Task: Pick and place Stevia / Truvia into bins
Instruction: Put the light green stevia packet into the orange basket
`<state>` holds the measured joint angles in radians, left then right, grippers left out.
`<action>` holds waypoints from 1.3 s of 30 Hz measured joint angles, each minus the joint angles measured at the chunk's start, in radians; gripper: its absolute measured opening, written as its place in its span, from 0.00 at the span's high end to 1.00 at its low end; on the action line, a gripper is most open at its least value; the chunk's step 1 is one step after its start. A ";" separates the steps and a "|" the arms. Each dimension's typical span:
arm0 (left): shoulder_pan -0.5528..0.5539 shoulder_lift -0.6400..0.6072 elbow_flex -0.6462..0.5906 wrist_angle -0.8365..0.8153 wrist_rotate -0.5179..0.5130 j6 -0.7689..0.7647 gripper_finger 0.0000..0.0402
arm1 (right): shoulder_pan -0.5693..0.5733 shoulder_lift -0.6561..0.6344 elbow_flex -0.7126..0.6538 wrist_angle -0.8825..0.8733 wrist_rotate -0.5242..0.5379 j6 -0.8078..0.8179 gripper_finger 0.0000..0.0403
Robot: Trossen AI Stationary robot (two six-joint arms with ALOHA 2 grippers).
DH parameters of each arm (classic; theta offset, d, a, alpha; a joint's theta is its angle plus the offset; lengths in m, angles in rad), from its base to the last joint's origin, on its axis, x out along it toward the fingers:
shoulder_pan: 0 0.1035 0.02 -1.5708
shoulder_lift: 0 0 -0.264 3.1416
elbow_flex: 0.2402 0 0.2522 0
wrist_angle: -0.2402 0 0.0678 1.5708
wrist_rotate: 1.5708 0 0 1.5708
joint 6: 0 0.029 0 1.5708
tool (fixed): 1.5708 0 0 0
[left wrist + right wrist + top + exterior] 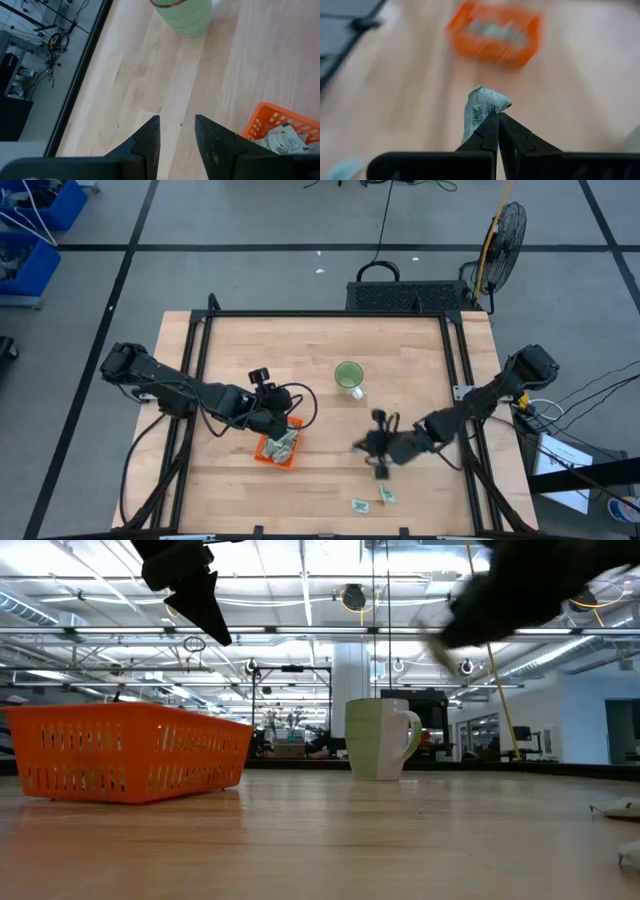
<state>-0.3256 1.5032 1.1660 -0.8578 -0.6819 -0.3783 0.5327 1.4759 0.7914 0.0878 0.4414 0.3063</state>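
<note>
The orange basket (279,447) sits on the table's near-middle with several white-and-green sachets (287,141) inside. My left gripper (176,120) hovers open and empty just past the basket's far-left corner, above the table (268,412). My right gripper (497,116) is to the right of the basket (368,446), above the table, and is shut on one sachet (479,109). Two more sachets (360,504) (387,496) lie flat near the table's near edge. In the low view the basket (125,750) stands at left, with my left gripper (195,595) above it. My right gripper pinches one crumpled sachet by its lower edge (487,116) between the two fingertips. The rest of the sachet sticks out past the fingertips. It is lifted clear of the table, with the basket (495,32) farther ahead.
A round green cup (348,376) stands on the table beyond the basket and between the two arms; it shows too as the cup (381,738) and the cup (182,15). A black frame edges the table (320,340). Bare wood lies between the right gripper and the basket.
</note>
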 joint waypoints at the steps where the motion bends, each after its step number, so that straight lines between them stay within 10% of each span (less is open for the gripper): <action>1: 0.002 0.000 0.000 0.001 0.000 0.000 0.68 | -0.024 0.013 0.000 0.060 0.026 -0.064 1.00; 14: 0.052 0.000 0.000 0.033 -0.001 -0.080 0.68 | -0.304 0.398 0.006 0.933 -0.234 -0.355 1.00; 39: 0.085 0.000 0.000 0.047 0.001 -0.035 0.68 | -0.358 0.578 0.298 0.699 -0.307 -0.481 0.81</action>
<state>-0.2405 1.5032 1.1664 -0.8112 -0.6807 -0.4137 0.1750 2.0541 1.0893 0.7872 0.1344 -0.1746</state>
